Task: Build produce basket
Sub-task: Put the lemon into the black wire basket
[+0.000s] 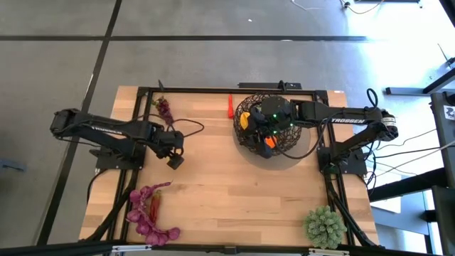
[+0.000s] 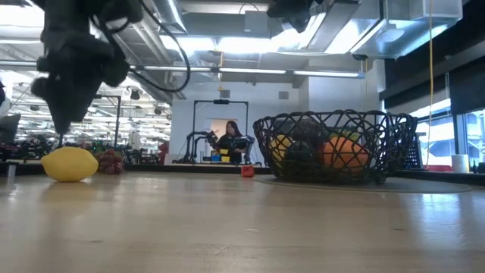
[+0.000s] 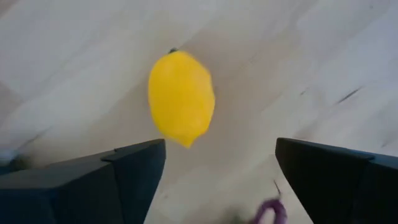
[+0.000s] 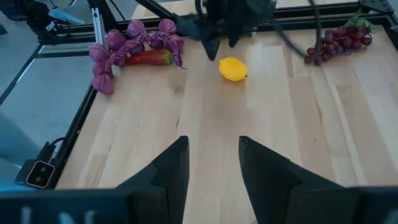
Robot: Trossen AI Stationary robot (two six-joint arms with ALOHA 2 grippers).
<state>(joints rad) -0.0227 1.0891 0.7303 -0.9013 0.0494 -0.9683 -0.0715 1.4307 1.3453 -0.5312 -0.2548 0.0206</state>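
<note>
My left gripper (image 3: 214,171) hangs over the left half of the table (image 1: 234,192) with its jaws spread wide and nothing between them. The lemon (image 3: 181,98) lies on the wood just beyond my fingertips, apart from both fingers; in the low view it sits on the table right below the gripper. It is plain bright yellow, oval, with a small dark stem nub at one end.

On the table as seen from above, the purple onions (image 1: 146,217) with a red chilli (image 1: 154,206) among them lie at about 7 o'clock from my left gripper, near the front left corner. A dark grape bunch (image 1: 163,108) lies at about 12 o'clock, near the far left edge. Nothing stands between the lemon and my fingers.

Well apart at 3 o'clock sits the basket (image 1: 269,128), round, dark, open-weave, with an orange (image 2: 345,152) and a yellow fruit (image 2: 280,145) inside. My right gripper (image 4: 213,158) hovers above it, jaws partly open and holding nothing. A small red piece (image 1: 230,106) lies just beside the basket at its 10 o'clock. A spiky green ball (image 1: 325,226) rests at the front right corner.
</note>
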